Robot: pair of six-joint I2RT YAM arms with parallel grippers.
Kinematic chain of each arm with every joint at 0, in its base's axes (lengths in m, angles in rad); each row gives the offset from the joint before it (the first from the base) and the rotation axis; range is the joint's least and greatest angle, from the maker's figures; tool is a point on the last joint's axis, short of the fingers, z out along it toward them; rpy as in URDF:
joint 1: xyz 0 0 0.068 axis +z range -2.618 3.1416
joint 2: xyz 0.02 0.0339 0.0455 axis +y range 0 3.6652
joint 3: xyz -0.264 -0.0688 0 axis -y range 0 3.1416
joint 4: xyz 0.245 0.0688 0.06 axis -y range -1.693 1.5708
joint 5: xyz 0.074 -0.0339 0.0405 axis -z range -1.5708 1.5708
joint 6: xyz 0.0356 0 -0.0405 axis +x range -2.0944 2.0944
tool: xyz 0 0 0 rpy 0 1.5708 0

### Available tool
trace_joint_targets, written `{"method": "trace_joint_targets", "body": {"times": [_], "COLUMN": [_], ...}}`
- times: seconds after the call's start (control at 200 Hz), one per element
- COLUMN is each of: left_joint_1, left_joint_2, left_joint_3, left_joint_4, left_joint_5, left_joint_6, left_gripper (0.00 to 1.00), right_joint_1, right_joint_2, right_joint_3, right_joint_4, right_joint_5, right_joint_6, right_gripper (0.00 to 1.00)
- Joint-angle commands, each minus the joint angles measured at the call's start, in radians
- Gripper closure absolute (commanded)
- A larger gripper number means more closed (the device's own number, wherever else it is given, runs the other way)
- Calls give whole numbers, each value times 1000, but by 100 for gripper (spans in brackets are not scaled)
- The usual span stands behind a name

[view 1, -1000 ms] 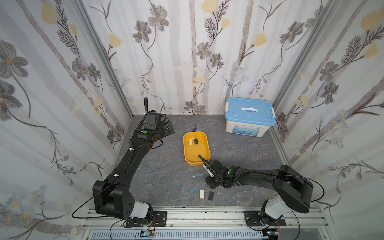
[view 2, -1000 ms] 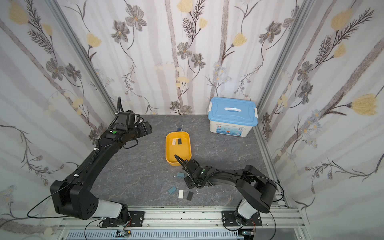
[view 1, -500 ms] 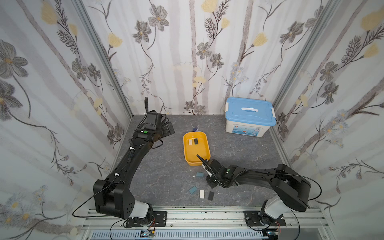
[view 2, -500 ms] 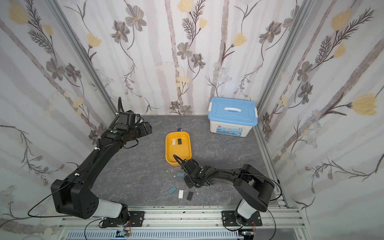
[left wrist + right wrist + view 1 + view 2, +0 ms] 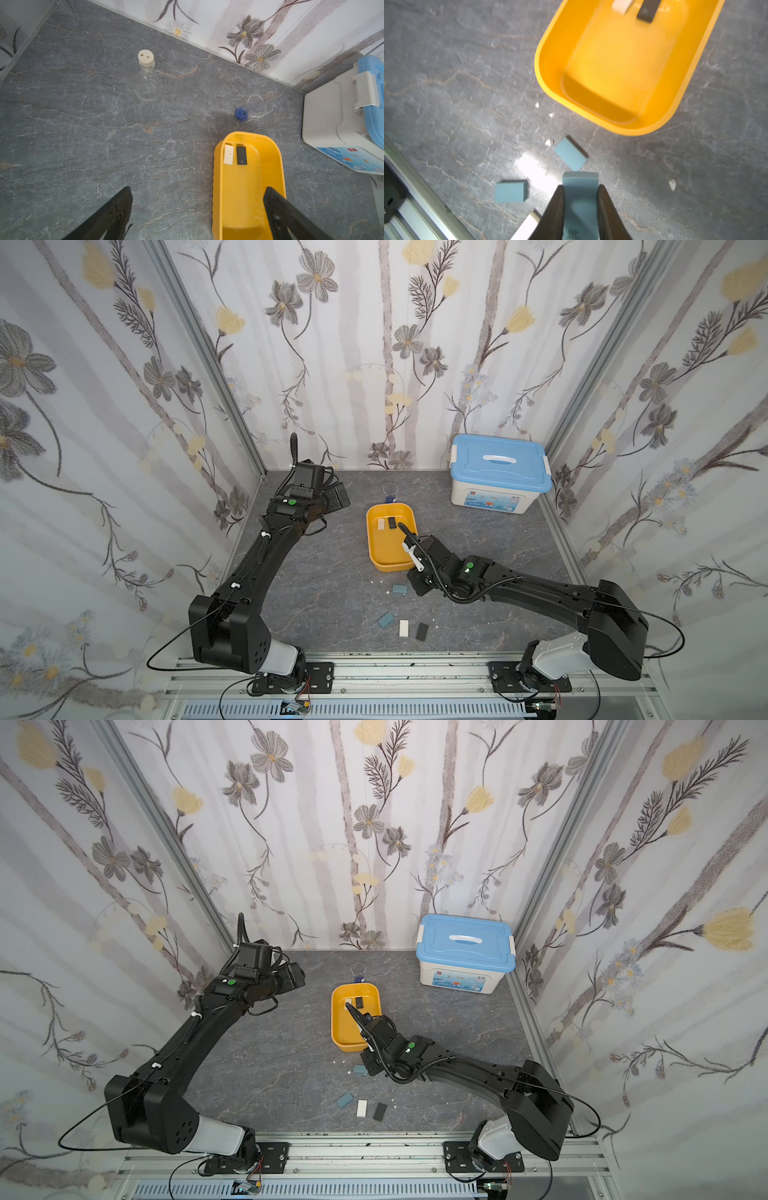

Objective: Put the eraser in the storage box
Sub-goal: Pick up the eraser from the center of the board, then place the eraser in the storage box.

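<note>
Right claw (image 5: pixel 580 188) grips blue eraser (image 5: pixel 580 209) near storage box (image 5: pixel 633 130); left claw (image 5: pixel 198 189) spread.

Walls (image 5: pixel 374 344) papered white with grey and yellow flowers (pale trunk-like stripes run up them) close in a dark grey, veined surface (image 5: pixel 332 601) on three sides, metal posts (image 5: pixel 203 352) standing in the corners. A glare patch (image 5: pixel 532 166) lies on the surface just ahead of the right end effector (image 5: pixel 580 187).

Both top views: bright, even, diffuse light; shadows on the tabletop (image 5: pixel 332 572) were faint and soft. Right wrist view was blurred throughout, with a blown-out white glare patch (image 5: pixel 533 168); the nearest blue eraser (image 5: pixel 580 203) was out of focus. Left wrist view was sharp.
</note>
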Motion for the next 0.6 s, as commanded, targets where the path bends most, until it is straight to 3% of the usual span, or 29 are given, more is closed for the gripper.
{"method": "trace_joint_targets", "body": {"times": [0.0,0.375,0.594], "left_joint_1": [2,45,66], "left_joint_2": [16,115,158], "left_joint_3": [24,81,132], "left_joint_4": [47,97,102], "left_joint_5": [7,19,26], "left_joint_6": [5,-20,-28], "left_gripper": [0,0,0], "right_joint_1": [-23,-145,-207], "right_joint_2": [15,334,487], "right_joint_3": [68,410,523], "right_joint_4": [11,45,50], "right_joint_5": [19,-40,-54], "right_joint_6": [-34,-120,-110], "right_gripper": [73,73,73]}}
